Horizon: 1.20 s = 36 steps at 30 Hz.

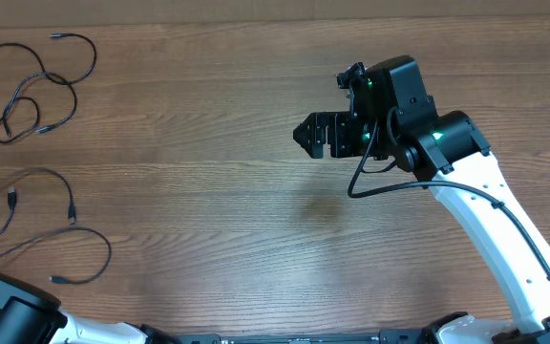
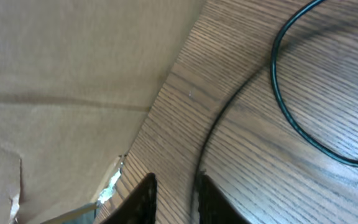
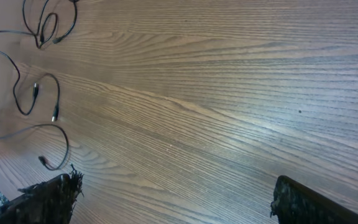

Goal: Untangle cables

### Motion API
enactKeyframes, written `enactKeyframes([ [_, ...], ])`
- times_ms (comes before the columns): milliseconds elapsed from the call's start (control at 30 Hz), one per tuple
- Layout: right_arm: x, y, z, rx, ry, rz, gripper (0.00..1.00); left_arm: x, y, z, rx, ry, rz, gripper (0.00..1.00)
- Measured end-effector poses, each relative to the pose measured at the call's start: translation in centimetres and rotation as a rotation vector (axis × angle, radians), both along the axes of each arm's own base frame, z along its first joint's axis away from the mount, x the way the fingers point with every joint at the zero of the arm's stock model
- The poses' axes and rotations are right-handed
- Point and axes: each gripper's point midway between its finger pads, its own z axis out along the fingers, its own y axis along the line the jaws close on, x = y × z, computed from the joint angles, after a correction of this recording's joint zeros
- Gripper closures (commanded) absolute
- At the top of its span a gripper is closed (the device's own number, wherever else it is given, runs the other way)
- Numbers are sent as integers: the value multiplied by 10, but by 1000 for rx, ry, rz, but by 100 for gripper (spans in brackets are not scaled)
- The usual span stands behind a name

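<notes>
Thin black cables (image 1: pixel 95 59) lie in loose loops down the left edge of the overhead view, one tangle in the upper left and more strands with small plug ends in the lower left, all on the brown wood-grain table (image 1: pixel 208 220). Right gripper (image 1: pixel 304 134) hangs right of centre, well apart from them, pointing left on its white arm (image 1: pixel 485 210).

Over to the left wrist view: the left gripper (image 2: pixel 174 186) shows two dark fingers at the bottom edge with a narrow gap and wood visible between. A blurred strand curves down to the right-hand finger; whether it's pinched, I cannot tell. A sharper loop arcs across the upper right, with tan cardboard (image 2: pixel 61 81) filling the left.

Right wrist view: fingers spread wide at the bottom corners, nothing between them, cables in the upper left.
</notes>
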Motion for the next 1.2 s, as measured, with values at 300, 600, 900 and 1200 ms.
enactKeyframes([
  [300, 1, 0, 1, 3, -2, -2, 0, -4, 0, -2, -21, -40, 50, 9],
  [600, 1, 0, 1, 4, -3, -2, 0, 10, -46, -28, -282, -192, 99, 0],
  [900, 1, 0, 1, 3, -2, -2, 0, 62, -127, -31, -728, -496, 165, 0],
  [1200, 0, 0, 0, 3, 0, -2, 0, 92, -219, -29, -1047, -440, 190, 0],
])
